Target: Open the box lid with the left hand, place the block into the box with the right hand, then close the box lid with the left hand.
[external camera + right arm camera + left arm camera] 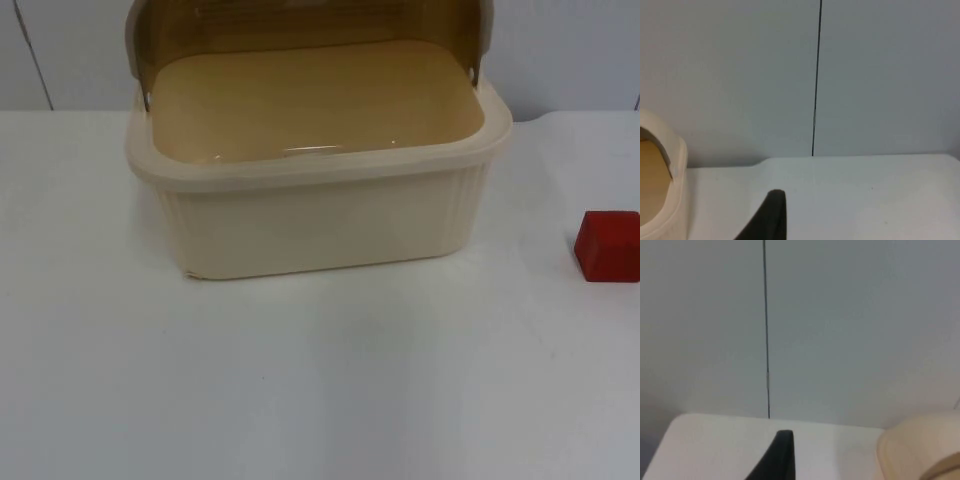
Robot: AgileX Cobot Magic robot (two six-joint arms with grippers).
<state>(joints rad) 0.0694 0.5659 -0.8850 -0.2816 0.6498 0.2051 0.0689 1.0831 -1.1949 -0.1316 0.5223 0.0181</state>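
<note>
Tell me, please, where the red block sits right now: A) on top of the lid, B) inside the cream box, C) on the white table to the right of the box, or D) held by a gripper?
C: the red block rests on the white table, apart from the open cream box.

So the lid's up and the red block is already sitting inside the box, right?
Not quite. The lid is up, but the red block is not inside the box. The top view shows it on the white table, off to the box's right and apart from it. The box's inside holds nothing.
</note>
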